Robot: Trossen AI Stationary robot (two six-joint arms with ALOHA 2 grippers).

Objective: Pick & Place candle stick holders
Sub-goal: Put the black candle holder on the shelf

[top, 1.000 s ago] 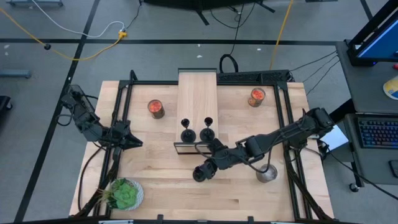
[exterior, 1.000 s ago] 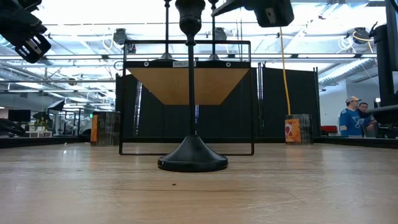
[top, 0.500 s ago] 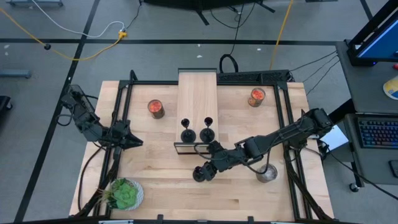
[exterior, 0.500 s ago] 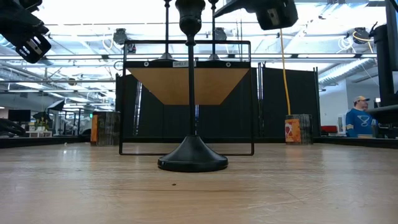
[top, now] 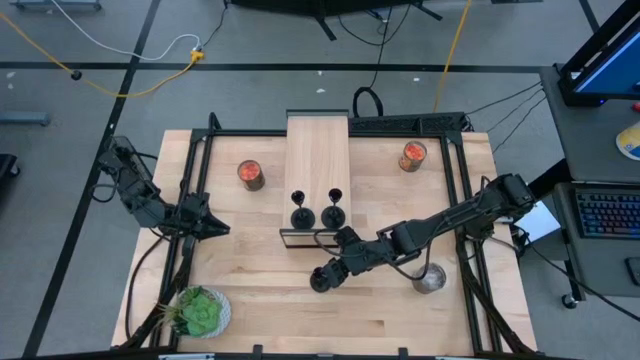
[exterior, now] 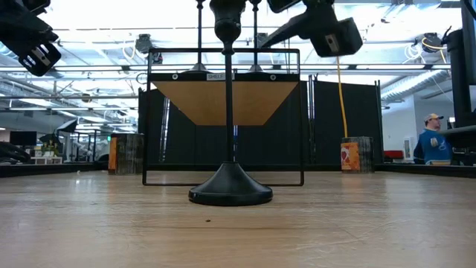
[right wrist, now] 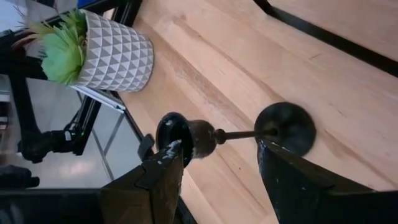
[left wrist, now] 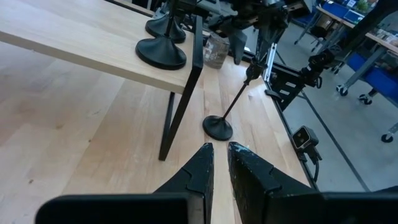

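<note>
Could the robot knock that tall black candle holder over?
It might. The right gripper is open with its fingers on either side of the candle stick holder near its cup top. That holder is tall and thin on a small round base, so a sideways bump or an off-centre squeeze could tip it. The raised wooden shelf is close by with two more holders on it, so a careless lift could hit its black frame or knock those two.

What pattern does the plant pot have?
The plant pot has a white and grey triangle pattern, shown best in the right wrist view.
</note>
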